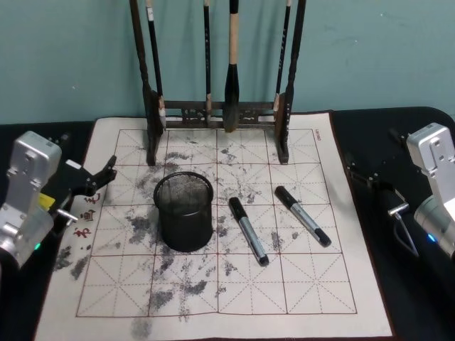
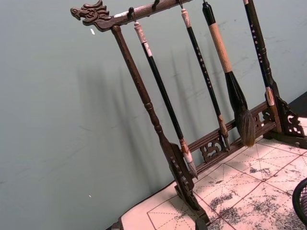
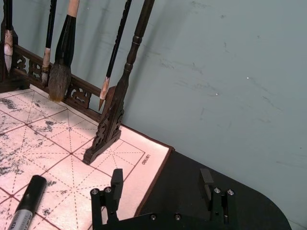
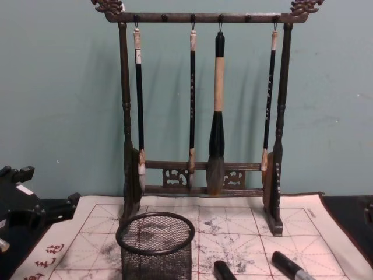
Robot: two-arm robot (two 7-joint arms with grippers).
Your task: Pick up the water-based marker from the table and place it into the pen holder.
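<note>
Two markers with grey barrels and black caps lie on the ink-stained practice mat: one [image 1: 248, 231] just right of the pen holder, the other [image 1: 303, 216] farther right. The pen holder [image 1: 185, 231] is a short black wire-mesh cup standing upright at the mat's middle, with nothing showing inside. The chest view has the holder [image 4: 156, 265] up front and both marker caps [image 4: 224, 271] [image 4: 288, 265] at its right. My left gripper [image 1: 99, 177] hovers open at the mat's left edge. My right gripper [image 3: 161, 179] is open over the black table at the mat's right edge.
A tall dark wooden rack of hanging calligraphy brushes [image 1: 220, 106] stands at the back of the mat, behind the holder. The mat [image 1: 306, 284] lies on a black table against a teal wall. Its front edge carries only ink stains.
</note>
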